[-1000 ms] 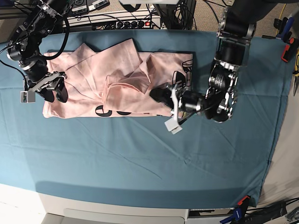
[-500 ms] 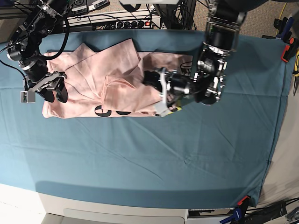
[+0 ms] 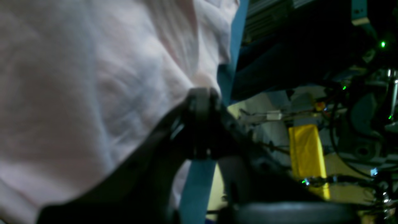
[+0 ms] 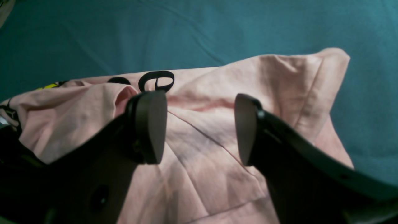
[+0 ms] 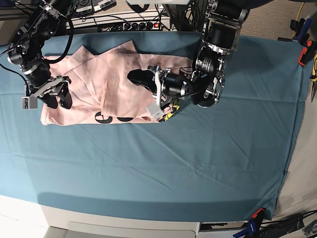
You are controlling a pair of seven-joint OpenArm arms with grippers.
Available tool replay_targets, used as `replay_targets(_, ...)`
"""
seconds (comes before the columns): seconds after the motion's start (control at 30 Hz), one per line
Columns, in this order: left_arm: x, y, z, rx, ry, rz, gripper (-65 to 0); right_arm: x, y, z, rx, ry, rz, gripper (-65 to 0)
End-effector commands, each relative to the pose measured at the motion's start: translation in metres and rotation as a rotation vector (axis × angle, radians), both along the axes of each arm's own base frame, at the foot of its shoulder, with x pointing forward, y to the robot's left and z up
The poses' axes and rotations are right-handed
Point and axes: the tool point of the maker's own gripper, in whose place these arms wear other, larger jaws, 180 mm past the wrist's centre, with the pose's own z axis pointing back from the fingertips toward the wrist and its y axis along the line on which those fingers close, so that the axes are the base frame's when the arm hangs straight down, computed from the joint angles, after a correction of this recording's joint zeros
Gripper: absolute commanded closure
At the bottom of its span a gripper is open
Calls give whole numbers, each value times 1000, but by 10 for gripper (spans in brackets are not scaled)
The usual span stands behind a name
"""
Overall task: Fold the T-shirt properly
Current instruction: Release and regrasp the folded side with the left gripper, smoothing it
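My left gripper (image 5: 134,77) is pinched shut on a fold of the T-shirt (image 5: 99,84), and in the left wrist view the pink cloth bunches right against my closed fingertips (image 3: 199,102), filling most of that picture. My left arm reaches across the shirt from the far side of the table, its wrist lying low over the garment's right part. The T-shirt lies crumpled on the teal cloth (image 5: 173,158) toward the far left of the table in the base view, with bits of black lettering (image 5: 101,117) showing along its near edge. My right gripper (image 4: 199,127) hovers over the shirt's left end with its jaws spread wide and nothing between them; pink fabric (image 4: 217,149) shows through the gap beneath my two dark pads (image 4: 149,124). In the base view that gripper (image 5: 54,96) sits at the shirt's left edge
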Motion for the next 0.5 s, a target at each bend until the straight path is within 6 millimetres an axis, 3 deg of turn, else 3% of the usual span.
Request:
replay_targets(0.0,14,-4,18,-36,-56,4,0,7,-2,16,-7,-61,5,-346)
replay_targets(0.2,45,26,14,83,-146,26,0,7,-2,16,-8,-61,4,-346)
replay_targets(0.47,80,85,-5,287,-192,115,0,7,-2,16,-8,-61,4,-346)
